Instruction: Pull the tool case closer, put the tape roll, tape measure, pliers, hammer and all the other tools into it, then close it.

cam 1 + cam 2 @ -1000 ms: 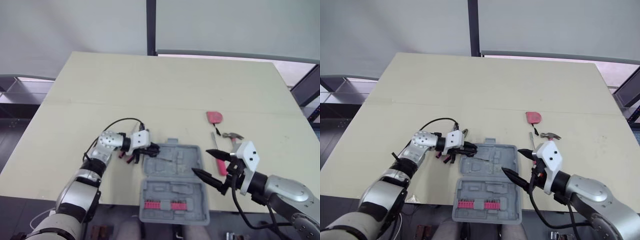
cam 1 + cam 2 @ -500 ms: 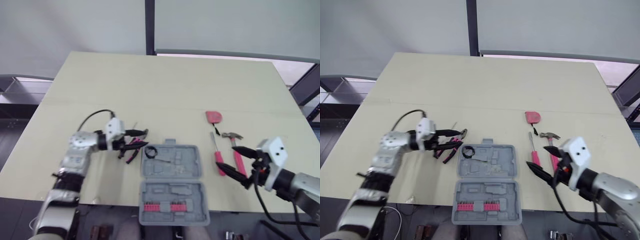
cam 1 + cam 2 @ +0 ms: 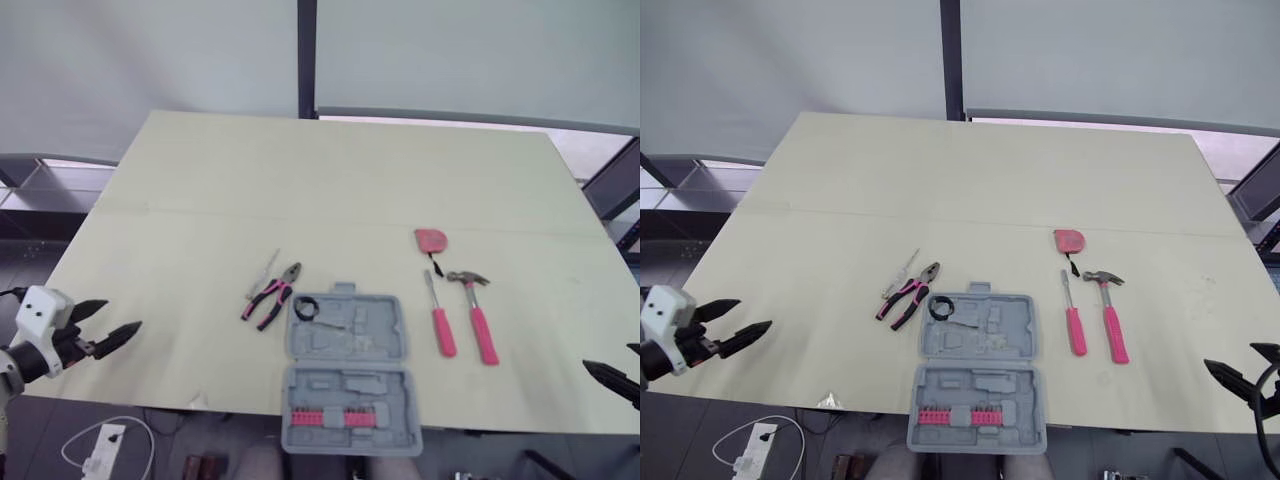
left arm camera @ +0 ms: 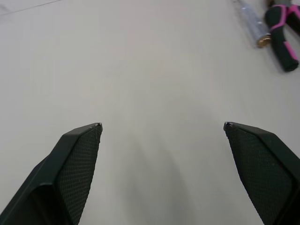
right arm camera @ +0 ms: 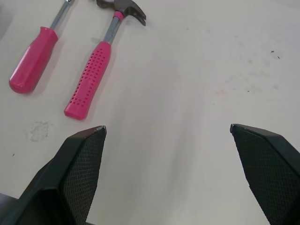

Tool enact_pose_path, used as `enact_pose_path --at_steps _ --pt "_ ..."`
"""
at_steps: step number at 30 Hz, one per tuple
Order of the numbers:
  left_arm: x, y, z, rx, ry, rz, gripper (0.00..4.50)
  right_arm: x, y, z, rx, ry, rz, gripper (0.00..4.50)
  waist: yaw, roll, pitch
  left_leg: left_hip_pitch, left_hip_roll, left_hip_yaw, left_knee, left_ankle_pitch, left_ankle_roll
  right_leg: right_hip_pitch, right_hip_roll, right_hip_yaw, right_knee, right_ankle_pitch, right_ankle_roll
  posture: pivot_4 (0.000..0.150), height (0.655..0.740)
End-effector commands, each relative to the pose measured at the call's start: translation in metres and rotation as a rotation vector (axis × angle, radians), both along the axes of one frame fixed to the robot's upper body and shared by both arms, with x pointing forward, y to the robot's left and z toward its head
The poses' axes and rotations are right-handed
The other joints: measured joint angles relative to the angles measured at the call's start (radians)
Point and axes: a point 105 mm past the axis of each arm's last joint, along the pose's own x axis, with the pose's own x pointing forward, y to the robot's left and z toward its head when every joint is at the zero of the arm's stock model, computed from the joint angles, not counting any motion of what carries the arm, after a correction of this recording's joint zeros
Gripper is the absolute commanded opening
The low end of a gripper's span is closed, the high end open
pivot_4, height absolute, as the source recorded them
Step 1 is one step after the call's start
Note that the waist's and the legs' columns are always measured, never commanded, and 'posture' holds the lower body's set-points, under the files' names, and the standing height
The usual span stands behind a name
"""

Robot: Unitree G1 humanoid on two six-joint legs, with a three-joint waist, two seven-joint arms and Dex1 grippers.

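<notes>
my left gripper (image 3: 118, 318) and right gripper (image 5: 168, 126) hang wide open, empty, at the edges of the pale desk (image 3: 350, 170) — leaving the open grey plastic tool case (image 3: 345, 330) unobstructed.

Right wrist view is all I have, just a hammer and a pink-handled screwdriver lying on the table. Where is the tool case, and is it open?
Observer: The tool case lies open near the table's front edge, on the robot's left of the screwdriver.
Operator: Anything in it?
Observer: The black tape roll sits at its far left corner; I can't tell if it's seated.
Operator: And the pliers?
Observer: The pliers lie on the table just left of the case, outside it.
</notes>
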Motion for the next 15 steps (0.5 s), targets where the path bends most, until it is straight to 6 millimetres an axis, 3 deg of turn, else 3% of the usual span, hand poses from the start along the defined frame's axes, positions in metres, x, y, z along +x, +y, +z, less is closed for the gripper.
enact_pose_path --at_steps 1,4,9,12,15 --pt "0.011 -0.020 0.023 0.013 -0.086 -0.077 4.46 0.019 0.025 0.012 0.012 -0.066 0.079 4.50 -0.001 0.000 0.000 0.000 0.000 0.000 0.000 0.000 0.000 0.000 0.000 0.000 0.000 0.000 0.000 0.150 0.7400" --pt "0.022 -0.063 0.039 -0.005 -0.118 -0.234 4.46 0.047 0.058 0.018 0.053 -0.114 0.137 4.50 -0.005 0.001 0.000 0.000 0.000 0.000 0.000 0.001 -0.002 0.000 0.000 0.000 0.001 0.000 0.000 0.150 0.7400" --pt "0.028 -0.157 0.083 -0.068 -0.183 -0.581 4.46 0.099 0.118 0.033 0.141 -0.190 0.183 4.50 -0.015 0.002 0.001 -0.001 0.000 0.000 0.000 0.003 -0.003 -0.002 0.000 0.000 0.004 0.000 0.000 0.150 0.7400" --pt "0.022 -0.196 0.103 -0.084 -0.215 -0.761 4.46 0.125 0.138 0.033 0.175 -0.180 0.134 4.50 -0.016 0.003 0.002 -0.002 -0.001 0.000 0.000 0.003 -0.004 -0.003 0.000 -0.001 0.006 0.000 0.000 0.150 0.7400" --pt "0.019 -0.222 0.124 -0.110 -0.260 -0.873 4.46 0.147 0.149 0.028 0.199 -0.150 0.082 4.50 -0.017 0.003 0.002 -0.004 -0.001 0.000 0.000 0.003 -0.004 -0.004 0.001 -0.001 0.006 0.000 0.000 0.150 0.7400"
